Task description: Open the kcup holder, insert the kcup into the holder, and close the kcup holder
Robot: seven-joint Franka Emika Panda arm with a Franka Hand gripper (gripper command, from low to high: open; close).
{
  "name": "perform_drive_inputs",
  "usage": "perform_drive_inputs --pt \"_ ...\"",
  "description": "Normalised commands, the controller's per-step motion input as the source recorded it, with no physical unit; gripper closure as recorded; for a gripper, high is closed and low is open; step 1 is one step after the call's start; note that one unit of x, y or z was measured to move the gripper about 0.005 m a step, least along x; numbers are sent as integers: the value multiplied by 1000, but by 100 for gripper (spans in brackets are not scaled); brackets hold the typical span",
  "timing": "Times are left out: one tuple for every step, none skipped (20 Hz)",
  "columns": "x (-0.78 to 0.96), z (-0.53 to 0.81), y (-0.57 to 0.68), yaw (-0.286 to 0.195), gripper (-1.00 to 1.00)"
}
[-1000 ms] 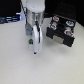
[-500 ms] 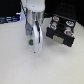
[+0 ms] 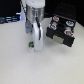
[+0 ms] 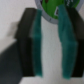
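The kcup [image 3: 31, 45], a tiny white pod with a green top, sits on the white table just to the exterior view's left of my gripper [image 3: 35, 46]. In the wrist view the kcup [image 4: 50, 6] lies between my two teal finger pads [image 4: 37, 50], and its rim runs behind both pads, so the gripper [image 4: 51, 17] is not shut on it. The black kcup holder [image 3: 61, 31] stands to the exterior view's right, apart from the gripper. Its round slots face up and are exposed.
Dark objects [image 3: 10, 20] line the back edge at the exterior view's left. The white table [image 3: 20, 65] spreads out in front of the arm, and the white arm body [image 3: 35, 15] rises above the kcup.
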Motion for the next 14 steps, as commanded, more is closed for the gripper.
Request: perform_drive_inputs --pt "-134 103 0 -30 -100" --pt "-237 51 -29 -42 -100" --pt "-343 43 -51 -51 -100" --pt "-446 17 -57 -60 -100" --pt "-443 3 -120 -64 -100" --pt "-414 0 -146 -65 -100" --pt "-349 0 -126 -58 -100" --pt "-294 0 -86 -43 -100" --pt "-297 -6 -57 -31 -100" --pt "-320 -9 -49 -21 -100" --pt "-331 -3 -74 -19 -100" --pt "-320 -3 -120 -19 -100" --pt "-260 0 -154 -19 -100" --pt "-177 0 -166 -17 -100"
